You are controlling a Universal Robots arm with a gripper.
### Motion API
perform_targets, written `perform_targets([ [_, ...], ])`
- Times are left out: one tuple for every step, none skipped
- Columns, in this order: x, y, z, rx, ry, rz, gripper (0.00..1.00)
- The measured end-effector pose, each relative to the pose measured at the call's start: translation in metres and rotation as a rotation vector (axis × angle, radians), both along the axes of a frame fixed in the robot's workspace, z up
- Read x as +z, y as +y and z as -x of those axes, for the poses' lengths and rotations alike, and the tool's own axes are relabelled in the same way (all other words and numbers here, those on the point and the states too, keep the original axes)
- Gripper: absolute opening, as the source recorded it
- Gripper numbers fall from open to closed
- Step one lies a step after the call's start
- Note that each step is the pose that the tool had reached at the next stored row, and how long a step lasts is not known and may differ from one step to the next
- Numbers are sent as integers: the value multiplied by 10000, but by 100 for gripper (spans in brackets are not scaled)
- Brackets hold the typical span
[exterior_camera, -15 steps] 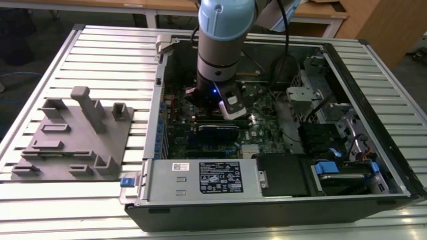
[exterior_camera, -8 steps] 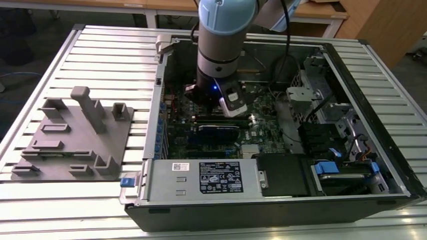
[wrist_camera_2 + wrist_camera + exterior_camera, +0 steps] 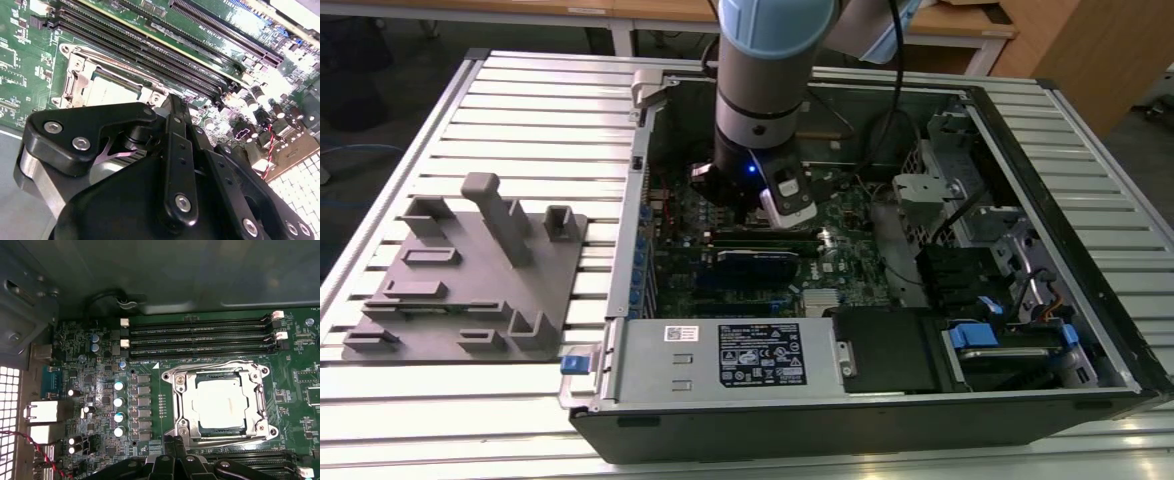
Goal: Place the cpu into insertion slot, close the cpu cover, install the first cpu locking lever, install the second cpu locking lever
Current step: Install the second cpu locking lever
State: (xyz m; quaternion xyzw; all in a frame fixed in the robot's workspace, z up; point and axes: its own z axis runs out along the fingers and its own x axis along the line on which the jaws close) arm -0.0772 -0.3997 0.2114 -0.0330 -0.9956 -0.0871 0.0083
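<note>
Black linkage body of the gripper [image 3: 172,107] sits closest to the lens in the second wrist view, bolted plates and link arms converging to a narrow point just beside the socket. The links lie drawn together there and nothing shows between them; I read the fingers as closed on nothing, though the tips themselves are partly hidden.

Small flat square cpu [image 3: 220,404] with its dull silver-grey top lies seated in the insertion slot [image 3: 219,375], the square black socket set into the green circuit board [image 3: 165,390]. The cpu cover [image 3: 262,400], a bronze-grey hinged metal frame with a square window, lies flat around the chip, so the chip top shows through the window. Placement and cover step look done. Thin wire levers run along the frame's sides; whether either is latched I cannot tell.

Key relation: in the first wrist view the gripper tip [image 3: 172,452] is at the socket edge opposite the four long black memory slots [image 3: 200,337], near one corner of the frame, not over the chip. Judged: nearest thing is the frame edge and the lever there.

Exterior view: grey arm reaches down into the open black computer case [image 3: 1067,180], which rests on a slatted metal table [image 3: 534,110]. A grey moulded fixture tray [image 3: 467,270] lies well apart, to the exterior view's left.
</note>
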Motion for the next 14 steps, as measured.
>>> perform_targets([
  [0,-1,0,-2,0,14,10],
  [1,-1,0,-1,0,16,10],
  [1,-1,1,-2,0,18,10],
  [1,-1,1,-3,0,18,10],
  [1,-1,1,-2,1,20,10],
  [1,0,1,-3,1,19,10],
  [1,0,0,-2,1,19,10],
  [1,0,-8,-5,0,20,10],
  [1,1,-22,-8,1,21,10],
  [1,0,-40,-13,1,23,10],
  [-1,0,-62,-18,0,22,10],
  [-1,1,-83,-23,1,26,10],
  [-1,2,-104,-28,1,30,10],
  [-1,4,-117,-30,1,39,10],
])
